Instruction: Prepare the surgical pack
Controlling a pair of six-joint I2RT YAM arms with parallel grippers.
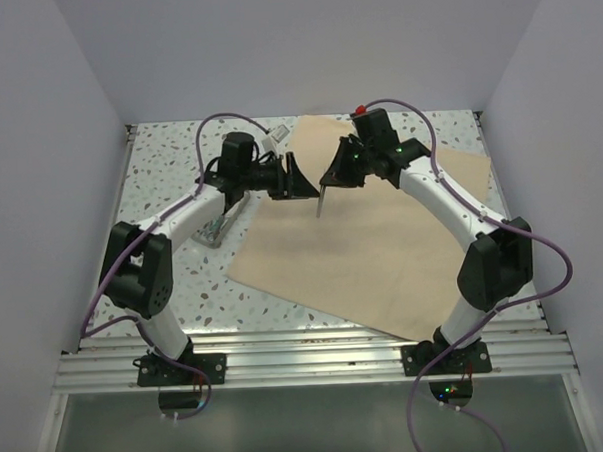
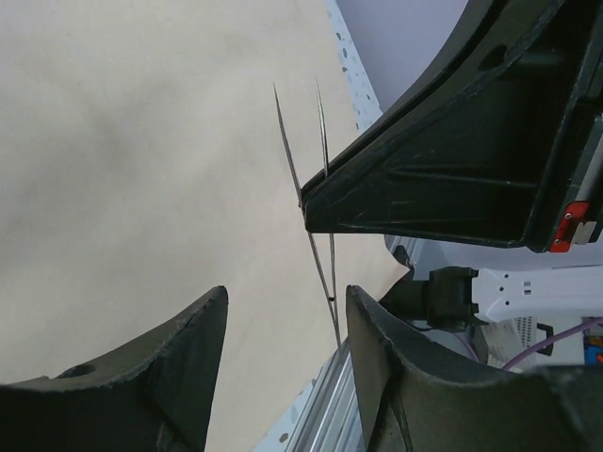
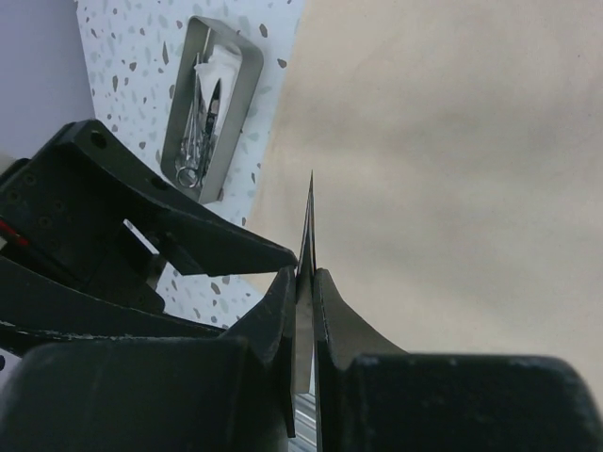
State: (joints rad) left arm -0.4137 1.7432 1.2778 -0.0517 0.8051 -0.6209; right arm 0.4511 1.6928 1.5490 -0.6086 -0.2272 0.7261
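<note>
The tan wrap sheet [image 1: 383, 252] lies spread on the table. My right gripper [image 1: 335, 170] hangs over its far left part, shut on a thin steel instrument [image 1: 320, 200] whose two fine prongs point toward the far side of the table; in the right wrist view the instrument [image 3: 307, 231] sits pinched between the fingers. My left gripper [image 1: 303, 176] is open and empty, facing the right one closely, with the prongs in front of its jaws. The silver tray [image 3: 247, 94] holds more instruments [image 3: 200, 132] and white gauze [image 3: 219, 66].
The tray [image 1: 218, 233] stands on the speckled table left of the sheet, partly under my left arm. A grey wall closes the back and sides. An aluminium rail [image 1: 307, 361] runs along the near edge.
</note>
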